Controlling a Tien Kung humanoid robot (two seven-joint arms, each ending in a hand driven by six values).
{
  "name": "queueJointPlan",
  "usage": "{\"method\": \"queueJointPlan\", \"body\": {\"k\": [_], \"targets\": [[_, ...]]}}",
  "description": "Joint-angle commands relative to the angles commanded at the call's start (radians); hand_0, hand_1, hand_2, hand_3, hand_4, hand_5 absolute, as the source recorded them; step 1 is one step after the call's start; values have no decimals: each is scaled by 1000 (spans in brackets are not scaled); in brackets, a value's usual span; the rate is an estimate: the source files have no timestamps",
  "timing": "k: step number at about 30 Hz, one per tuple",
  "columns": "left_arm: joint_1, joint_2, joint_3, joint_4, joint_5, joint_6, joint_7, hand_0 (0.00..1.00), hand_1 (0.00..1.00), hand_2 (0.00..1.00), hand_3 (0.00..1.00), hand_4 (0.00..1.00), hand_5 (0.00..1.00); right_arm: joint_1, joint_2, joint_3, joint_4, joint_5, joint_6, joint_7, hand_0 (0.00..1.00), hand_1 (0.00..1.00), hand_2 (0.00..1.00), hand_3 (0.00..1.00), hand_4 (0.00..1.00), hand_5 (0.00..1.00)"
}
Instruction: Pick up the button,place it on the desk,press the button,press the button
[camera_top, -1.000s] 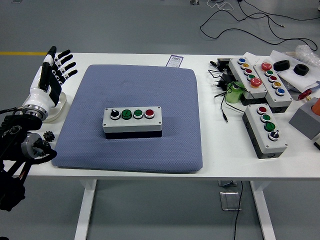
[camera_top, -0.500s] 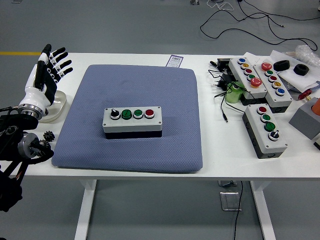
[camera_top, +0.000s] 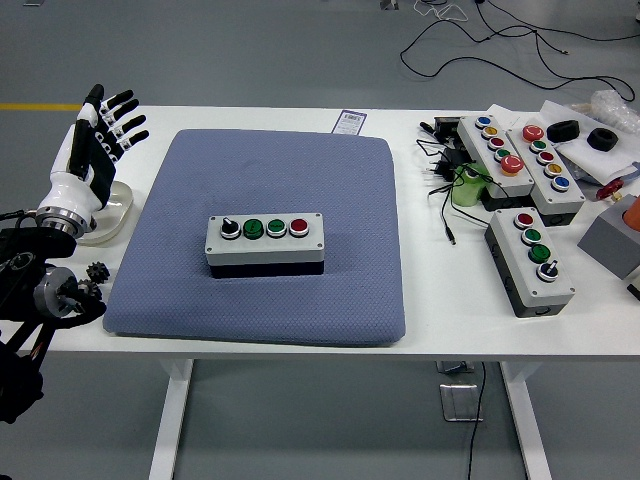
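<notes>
Button box at the centre of the frame, flat on the blue mat, its four controls facing up and so reachable from above. The left hand, upper left, is raised with fingers apart, holding nothing and well apart from the box. Spare boxes lie at right.

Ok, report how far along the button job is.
Placing looks done: the button box sits on the blue mat. Nothing is in hand: the left hand is raised at the table's left edge, fingers spread, touching nothing. Whether any press has happened can't be told.
</notes>
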Motion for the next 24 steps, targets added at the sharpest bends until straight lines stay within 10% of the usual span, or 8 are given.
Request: {"method": "queueJointPlan", "body": {"k": [24], "targets": [[7, 4, 42, 15, 8, -15, 30, 723, 813, 866, 851, 759, 998, -15, 4, 19, 0, -18, 1, -4, 673, 658, 674, 624, 310, 173]]}}
